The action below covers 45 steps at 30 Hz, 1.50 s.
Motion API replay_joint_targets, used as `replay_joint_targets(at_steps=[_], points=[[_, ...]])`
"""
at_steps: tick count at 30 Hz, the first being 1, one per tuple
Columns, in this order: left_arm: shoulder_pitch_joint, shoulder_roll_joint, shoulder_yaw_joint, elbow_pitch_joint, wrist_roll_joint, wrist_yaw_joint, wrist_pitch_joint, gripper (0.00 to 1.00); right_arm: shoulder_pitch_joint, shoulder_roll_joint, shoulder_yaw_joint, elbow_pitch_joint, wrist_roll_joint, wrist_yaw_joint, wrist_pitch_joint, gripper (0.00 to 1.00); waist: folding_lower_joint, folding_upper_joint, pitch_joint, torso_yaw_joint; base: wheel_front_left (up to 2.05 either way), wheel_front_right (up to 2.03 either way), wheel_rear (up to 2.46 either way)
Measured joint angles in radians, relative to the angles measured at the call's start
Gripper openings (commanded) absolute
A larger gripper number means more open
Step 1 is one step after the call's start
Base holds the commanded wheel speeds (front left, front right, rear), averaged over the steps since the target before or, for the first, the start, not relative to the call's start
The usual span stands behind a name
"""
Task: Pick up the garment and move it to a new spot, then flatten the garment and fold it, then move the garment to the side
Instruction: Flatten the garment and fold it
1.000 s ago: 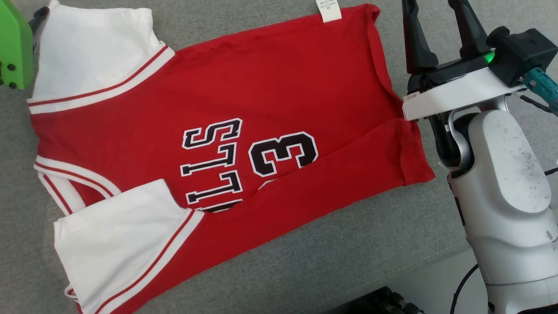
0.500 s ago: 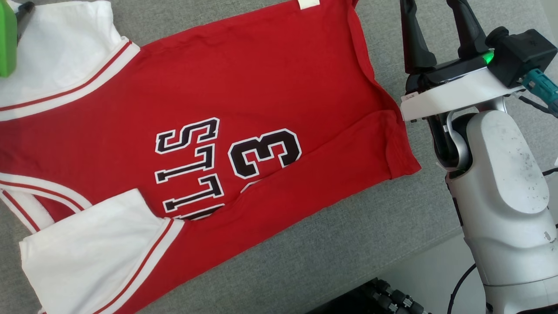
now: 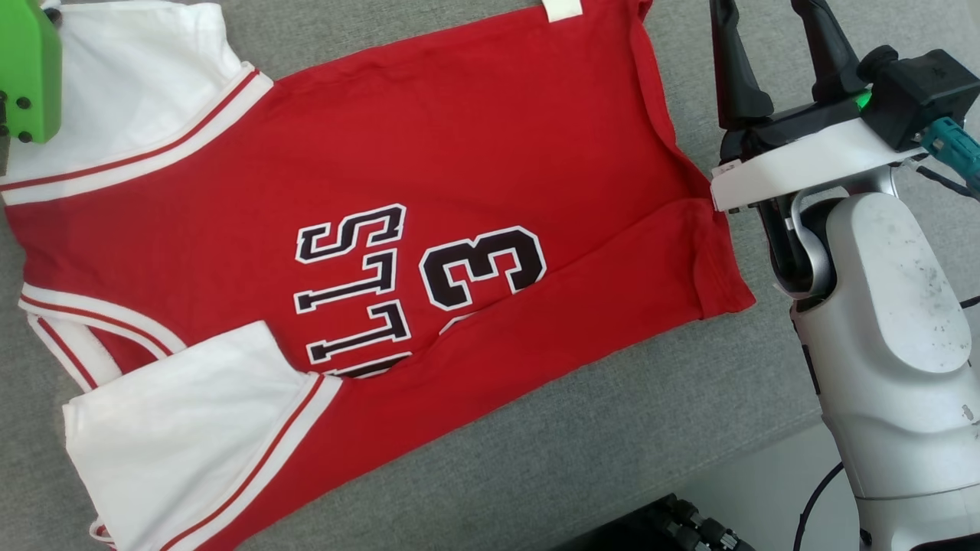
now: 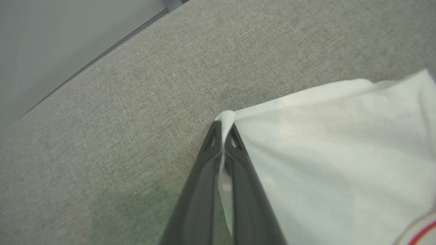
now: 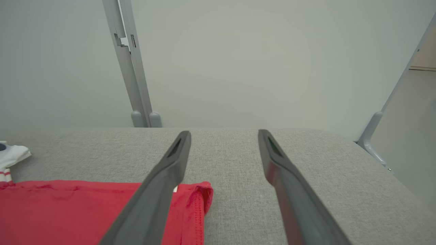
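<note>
Tools: two, both mine.
Left tool (image 4: 224, 131): pinched tight on the corner of the far sleeve (image 4: 323, 153); a strip of white cloth runs down between the two fingers.
Right tool (image 5: 223, 132): spread wide with nothing in it, hovering over bare counter just past the hem corner.
Garment: one red jersey (image 3: 459, 153), lying flat across the counter (image 3: 612, 444). Its collar end is toward the counter's left end and its hem end toward the right, beside my right tool. The near hem corner lies close to the counter's near edge.
Sleeves: two, both white with red-striped trim. The far sleeve is the one I grip; the near sleeve (image 3: 184, 428) lies loose, partly over the red body.
Label: one small white tag (image 3: 563, 9) on the jersey's far side.
Print: one 3 and the letters S, L, L, black with white outlines.
Hidden: the jersey's near long side is folded over itself. The fold covers the rest of the lettering and most of a second digit.
Cut off: the head view's top edge trims the tag and my right tool's fingertips. Its bottom edge trims the near sleeve. Its left edge shows my left tool as a green housing (image 3: 27, 73).
Hard to make out: one dark ribbed thing (image 3: 674, 528) below the counter's near edge; I cannot tell what it is.
</note>
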Motion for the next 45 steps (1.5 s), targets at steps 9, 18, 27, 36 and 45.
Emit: replay_joint_targets(at_steps=[9,18,27,36,45], points=[[0.013,-0.064,-0.038,-0.084,0.018,0.0,-0.208,0.0,-0.009,-0.081,0.023,0.062,0.123,0.0,0.087,1.0,0.0,0.0,-0.026,0.069,0.0,0.0,0.0],[0.086,-0.086,-0.109,-0.26,-0.003,0.0,-0.358,0.0,-0.078,-0.23,0.069,0.268,0.267,0.0,0.225,1.0,0.0,0.0,-0.071,0.203,0.0,0.0,0.0],[0.162,-0.116,-0.137,-0.314,-0.011,0.0,-0.456,0.0,-0.119,-0.324,0.169,0.405,0.397,0.0,0.297,1.0,0.0,0.0,-0.109,0.329,0.0,0.0,0.0],[0.19,-0.125,-0.15,-0.323,-0.011,0.002,-0.48,0.0,-0.15,-0.369,0.269,0.485,0.466,0.0,0.312,1.0,-0.0001,0.0,-0.13,0.374,0.0,0.0,0.0],[0.187,-0.121,-0.15,-0.308,-0.013,0.002,-0.482,0.0,-0.194,-0.387,0.332,0.534,0.515,0.0,0.303,1.0,-0.0001,0.0,-0.115,0.361,0.0,0.0,0.0]])
